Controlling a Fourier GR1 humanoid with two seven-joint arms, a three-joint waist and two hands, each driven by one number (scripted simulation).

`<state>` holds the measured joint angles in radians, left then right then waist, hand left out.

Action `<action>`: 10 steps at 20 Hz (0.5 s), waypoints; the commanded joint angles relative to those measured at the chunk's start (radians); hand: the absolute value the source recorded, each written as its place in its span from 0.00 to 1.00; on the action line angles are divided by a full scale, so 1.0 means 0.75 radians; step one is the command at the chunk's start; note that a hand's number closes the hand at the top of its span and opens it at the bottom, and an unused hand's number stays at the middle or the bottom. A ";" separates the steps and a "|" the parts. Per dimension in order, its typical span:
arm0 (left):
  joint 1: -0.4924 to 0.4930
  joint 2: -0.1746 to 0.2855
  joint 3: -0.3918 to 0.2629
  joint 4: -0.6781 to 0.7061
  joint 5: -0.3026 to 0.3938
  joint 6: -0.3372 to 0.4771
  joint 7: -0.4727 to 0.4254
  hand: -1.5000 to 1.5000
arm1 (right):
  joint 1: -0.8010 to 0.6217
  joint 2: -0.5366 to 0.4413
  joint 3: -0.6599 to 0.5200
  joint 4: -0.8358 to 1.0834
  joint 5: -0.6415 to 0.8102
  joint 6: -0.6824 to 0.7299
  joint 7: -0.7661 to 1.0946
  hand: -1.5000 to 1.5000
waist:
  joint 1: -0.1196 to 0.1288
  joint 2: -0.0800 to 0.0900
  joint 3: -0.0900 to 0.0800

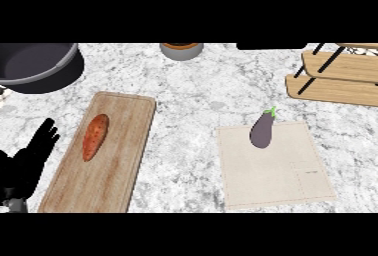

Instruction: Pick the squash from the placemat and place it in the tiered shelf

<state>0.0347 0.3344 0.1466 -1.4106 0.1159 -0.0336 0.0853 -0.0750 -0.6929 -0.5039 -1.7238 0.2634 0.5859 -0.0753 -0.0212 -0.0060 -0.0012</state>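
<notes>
A purple, eggplant-like vegetable with a green stem lies on the far edge of a beige placemat at the right of the counter. The wooden tiered shelf stands at the far right, its two shelves showing with black struts. My left hand rests at the left edge with its fingers straight and up, beside a wooden board. It holds nothing. My right hand does not show anywhere in the head view.
A long wooden cutting board lies at the left with an orange sweet potato on it. A dark grey pot stands at the far left. A small round container sits at the far edge in the middle.
</notes>
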 commanded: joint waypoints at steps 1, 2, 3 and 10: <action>-0.072 0.003 0.013 0.036 0.004 -0.001 0.022 0.50 | -0.061 -0.073 -0.220 -0.074 -0.307 0.193 0.194 1.00 | -0.007 0.000 -0.001; 0.095 0.005 0.010 -0.087 0.001 -0.022 -0.030 0.50 | 0.022 -0.104 -0.317 -0.068 -0.329 0.206 0.129 1.00 | 0.006 -0.004 0.000; 0.016 0.033 0.029 -0.039 0.007 -0.032 -0.004 0.50 | -0.114 -0.116 -0.295 -0.088 -0.390 0.198 0.302 1.00 | 0.015 0.000 -0.001; 0.067 -0.011 0.023 -0.059 -0.007 -0.047 -0.016 0.50 | -0.160 -0.260 -0.490 -0.067 -0.615 0.226 0.478 1.00 | 0.025 0.004 0.001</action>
<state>0.0441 0.3358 0.1604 -1.4390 0.1197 -0.0640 0.0940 -0.1612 -0.8176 -0.7926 -1.7900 -0.1171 0.7390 0.2121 -0.0090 -0.0043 -0.0010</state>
